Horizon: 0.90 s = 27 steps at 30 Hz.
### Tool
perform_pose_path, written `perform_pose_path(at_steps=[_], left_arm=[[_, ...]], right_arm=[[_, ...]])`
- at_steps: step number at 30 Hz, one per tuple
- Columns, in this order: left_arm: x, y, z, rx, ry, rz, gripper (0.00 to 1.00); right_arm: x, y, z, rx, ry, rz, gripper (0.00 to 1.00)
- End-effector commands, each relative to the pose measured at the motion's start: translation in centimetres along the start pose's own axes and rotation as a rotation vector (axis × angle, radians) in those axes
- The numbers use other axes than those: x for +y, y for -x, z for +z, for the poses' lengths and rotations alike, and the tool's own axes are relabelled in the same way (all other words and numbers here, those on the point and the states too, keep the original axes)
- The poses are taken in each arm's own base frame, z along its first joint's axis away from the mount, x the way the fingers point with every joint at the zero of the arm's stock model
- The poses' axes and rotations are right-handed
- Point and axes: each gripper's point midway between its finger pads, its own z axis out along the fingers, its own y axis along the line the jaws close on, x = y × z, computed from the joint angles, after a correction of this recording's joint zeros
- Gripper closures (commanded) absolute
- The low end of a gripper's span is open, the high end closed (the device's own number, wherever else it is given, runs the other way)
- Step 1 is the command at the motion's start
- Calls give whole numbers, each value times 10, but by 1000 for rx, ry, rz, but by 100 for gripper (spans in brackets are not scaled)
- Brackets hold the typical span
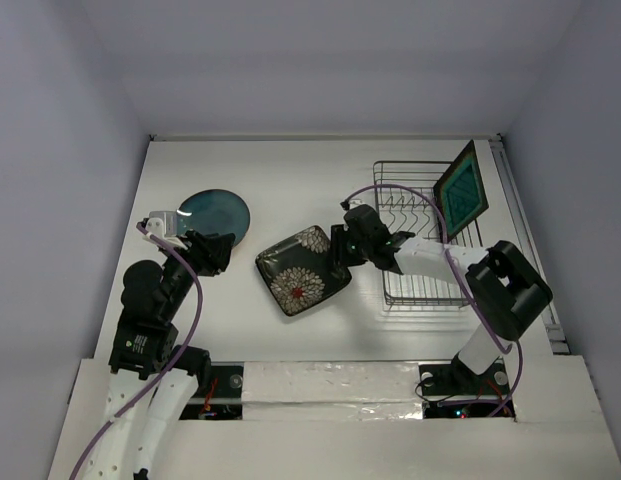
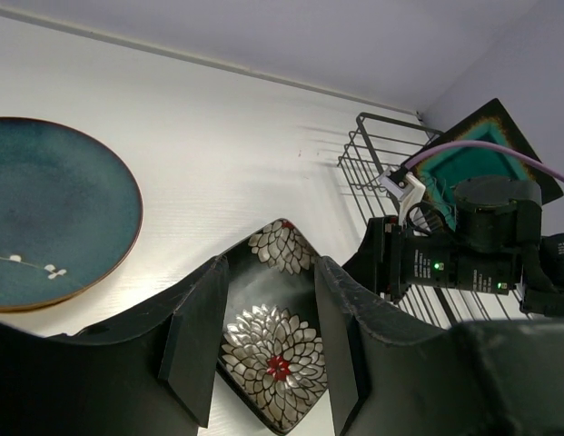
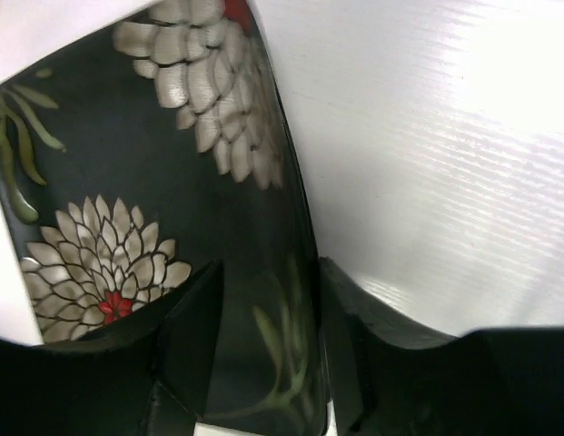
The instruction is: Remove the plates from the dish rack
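A dark square white-flowered plate (image 1: 303, 270) lies flat on the table in the middle. My right gripper (image 1: 342, 245) is at its right corner. In the right wrist view the jaws (image 3: 268, 272) stand apart, straddling that plate's rim (image 3: 173, 163) without closing on it. A round teal plate (image 1: 214, 212) lies on the table at the left. My left gripper (image 1: 218, 252) hovers beside it, open and empty (image 2: 270, 263). The wire dish rack (image 1: 422, 240) stands at the right, with a square teal dark-rimmed plate (image 1: 462, 187) leaning in its far corner. The tan plate is out of view.
The table's right edge (image 1: 535, 260) runs close beside the rack. The back wall edge (image 1: 320, 137) lies behind the plates. The right arm's elbow (image 1: 510, 285) sits near the rack's front right corner.
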Motion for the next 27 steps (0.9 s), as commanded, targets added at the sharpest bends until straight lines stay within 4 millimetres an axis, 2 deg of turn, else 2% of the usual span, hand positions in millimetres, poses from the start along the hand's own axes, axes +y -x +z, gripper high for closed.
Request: perform_pose_path(at_steps=[1,6,10,14,15,17,18,19,20,22,23,24,27], left_arm=[[-9,16,-1,-57,-39,10,60],[-9,16,-1,-58,-38,10,60],[-9,16,-1,-58,-38,10,60],[-9,16,-1,-61,-38,11,60],[-10,17,-2,-62,-40,11,60],[-10,16,-2,-62,-40,11,60],[-10,17,-2,-63,-42,11,60],[-10,18,-3,-69,-43,12,60],[-10,18,-3,-69,-43,12,61],[-12,19,-5,-75,-51,14,63],[-13,20,-6,-81,-53,15,68],[-13,21,-6,-84,-53,17,71],[-13,27,-12,-111,-44,17,87]], right_arm=[[10,37,-5,-106,-8,-21,47],[5,39,-3,-105,-37,-37,39],[6,47,-6,-121,-47,-47,28],[18,79,-38,-230,-38,-57,25],[25,95,-58,-293,-22,-55,28],[16,118,-82,-390,-96,-51,55],[15,131,-101,-449,-118,-48,67],[-3,147,-116,-502,-206,-30,91],[-13,156,-128,-529,-249,-26,99],[-36,176,-157,-600,-332,5,100],[-50,184,-171,-617,-377,14,100],[-80,196,-187,-645,-454,53,100],[-135,210,-230,-687,-633,115,100]])
